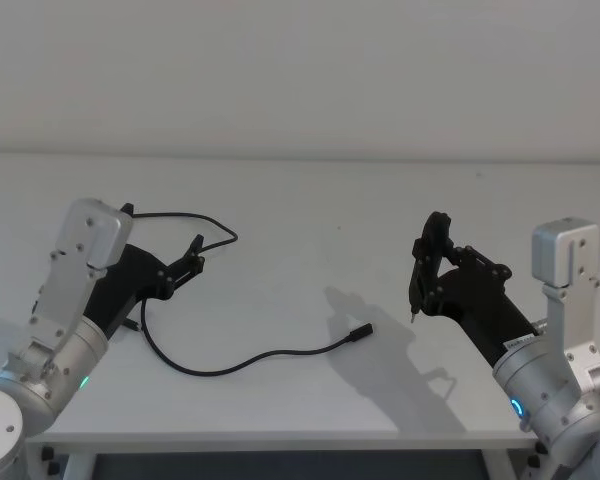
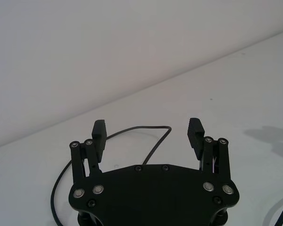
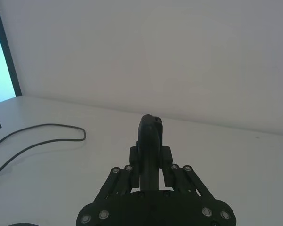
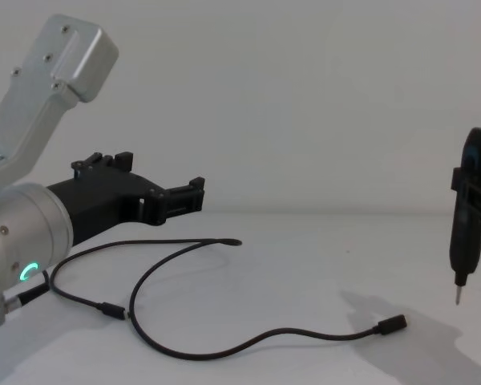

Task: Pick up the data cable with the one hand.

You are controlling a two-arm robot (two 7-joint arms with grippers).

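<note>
The data cable lies in loose curves on the white table, one plug end out toward the table's middle and the rest curling back on the robot's left. The left gripper hovers above the cable's far loop, its fingers spread wide with nothing between them. On the right, the right gripper is raised off the table, clamped on a slim black pointed tool with its tip downward.

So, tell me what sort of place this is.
Most likely a robotics lab bench: a white table against a plain wall, the open left pincer near a data cable, the right pincer gripping a slim black tool.
</note>
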